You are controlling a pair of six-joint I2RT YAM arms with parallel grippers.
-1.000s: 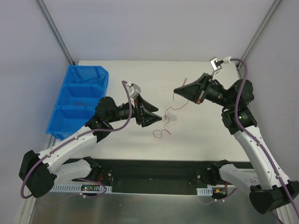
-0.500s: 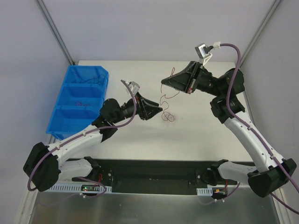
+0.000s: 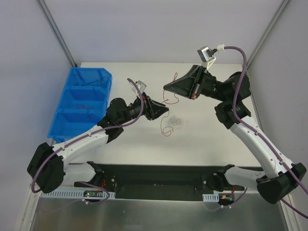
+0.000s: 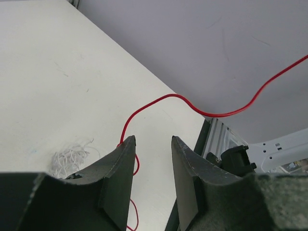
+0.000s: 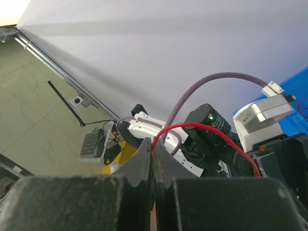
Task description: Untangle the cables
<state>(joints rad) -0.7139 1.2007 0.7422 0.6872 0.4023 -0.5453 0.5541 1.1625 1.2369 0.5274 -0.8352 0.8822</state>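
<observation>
The main risk, as I judge it, is that the red wire (image 4: 173, 95) slips away from the left tool (image 4: 152, 142). Its fingers stand apart, and the wire only runs past one fingertip and down through the gap, so it is not pinched. If the right arm lifts further, the thin wire could slide out. A sharp pull could also drag the pale clump (image 3: 177, 121) along if any strands are hooked together; I cannot tell whether they are.

The right tool (image 5: 153, 144) is clenched on the red wire and held high above the table (image 3: 216, 139), angled toward the left arm. The left tool reaches in lower from the opposite side, still well above the clump, which lies on the table below the two tools.
</observation>
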